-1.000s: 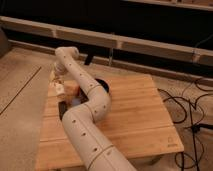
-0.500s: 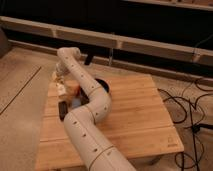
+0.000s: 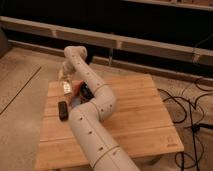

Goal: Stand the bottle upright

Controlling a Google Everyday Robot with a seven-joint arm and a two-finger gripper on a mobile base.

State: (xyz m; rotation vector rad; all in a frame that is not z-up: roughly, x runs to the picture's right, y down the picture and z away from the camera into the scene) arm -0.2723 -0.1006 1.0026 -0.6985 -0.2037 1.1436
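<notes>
The small pale thing with a light patch is part of my gripper. It hangs over the far left part of the wooden table (image 3: 135,115). Whether the bottle stands or leans I cannot tell. My gripper (image 3: 65,78) is at the end of the white arm (image 3: 95,120), which reaches from the front over the table. The gripper hangs over the table, with no bottle seen under it. The arm hides part of the table behind it.
A flat black bar (image 3: 63,110) lies near the table's left edge, in front of the gripper. A reddish-brown object (image 3: 77,90) and a dark round object (image 3: 87,93) sit right of the gripper, against the arm. Black cables (image 3: 187,107) lie on the floor at the right.
The arm's upper bend has shifted slightly to the right. The gripper has moved a little to the right over the table's far left part. The black bar has not moved.
</notes>
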